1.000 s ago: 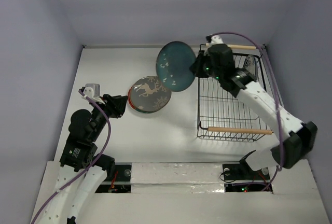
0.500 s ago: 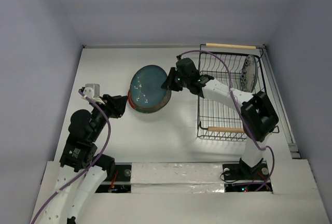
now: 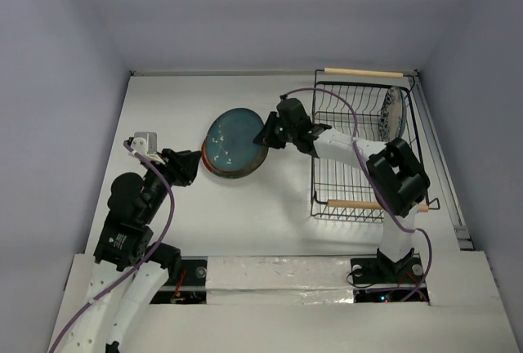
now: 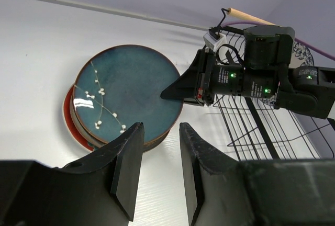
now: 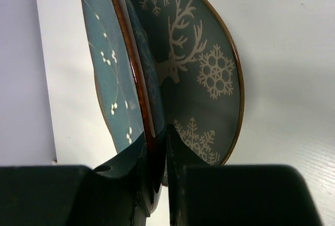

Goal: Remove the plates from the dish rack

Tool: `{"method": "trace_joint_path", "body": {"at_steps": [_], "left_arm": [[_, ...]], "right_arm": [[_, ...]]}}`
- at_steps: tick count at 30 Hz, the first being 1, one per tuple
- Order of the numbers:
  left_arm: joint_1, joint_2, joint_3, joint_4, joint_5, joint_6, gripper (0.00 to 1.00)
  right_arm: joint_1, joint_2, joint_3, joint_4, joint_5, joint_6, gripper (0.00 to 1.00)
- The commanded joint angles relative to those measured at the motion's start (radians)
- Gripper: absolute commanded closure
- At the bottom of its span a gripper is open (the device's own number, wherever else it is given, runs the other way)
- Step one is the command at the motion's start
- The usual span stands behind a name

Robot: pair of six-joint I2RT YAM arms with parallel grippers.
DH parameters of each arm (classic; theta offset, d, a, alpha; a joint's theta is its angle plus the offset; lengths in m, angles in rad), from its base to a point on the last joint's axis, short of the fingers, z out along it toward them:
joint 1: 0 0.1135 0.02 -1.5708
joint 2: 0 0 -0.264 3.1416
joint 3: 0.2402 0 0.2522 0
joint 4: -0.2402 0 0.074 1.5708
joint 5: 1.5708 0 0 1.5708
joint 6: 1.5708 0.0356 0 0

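The left gripper (image 3: 189, 165) hangs open and empty beside the stack. The right gripper (image 3: 263, 134) pinches the teal plate (image 3: 233, 140) by its rim, tilted over the deer plate (image 5: 204, 64) (a gap shows). Letting go now could chip or skid it. One plate (image 3: 394, 113) stands in the rack (image 3: 315, 165).

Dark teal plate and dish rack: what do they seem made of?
The dark teal plate looks like glazed ceramic: it is glossy, with a bright light reflection on its face and a brown rim. The dish rack is thin black wire, probably coated metal. Its rod handles look like pale bare wood.
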Motion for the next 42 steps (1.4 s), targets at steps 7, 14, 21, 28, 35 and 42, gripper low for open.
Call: {"method": "trace_joint_path", "body": {"at_steps": [7,14,21,28,35,42], "left_arm": [[-0.003,-0.007,0.007,0.036,0.001,0.001,0.70],[-0.003,-0.012,0.007,0.037,0.003,0.001,0.70],[-0.003,-0.016,0.007,0.037,0.003,-0.001,0.70],[-0.003,-0.018,0.006,0.037,0.001,-0.001,0.70],[-0.003,-0.021,0.007,0.037,0.001,-0.001,0.69],[-0.003,-0.038,0.006,0.043,0.016,-0.001,0.69]], "right_arm": [[0.004,-0.027,-0.019,0.136,-0.020,-0.009,0.39],[0.035,-0.026,0.074,-0.092,0.139,-0.173,0.17],[0.075,0.028,0.169,-0.327,0.322,-0.297,0.04],[0.116,-0.024,0.189,-0.367,0.377,-0.336,0.08],[0.126,-0.306,0.200,-0.405,0.415,-0.408,0.29],[-0.073,-0.541,0.133,-0.564,0.748,-0.478,1.00]]}}
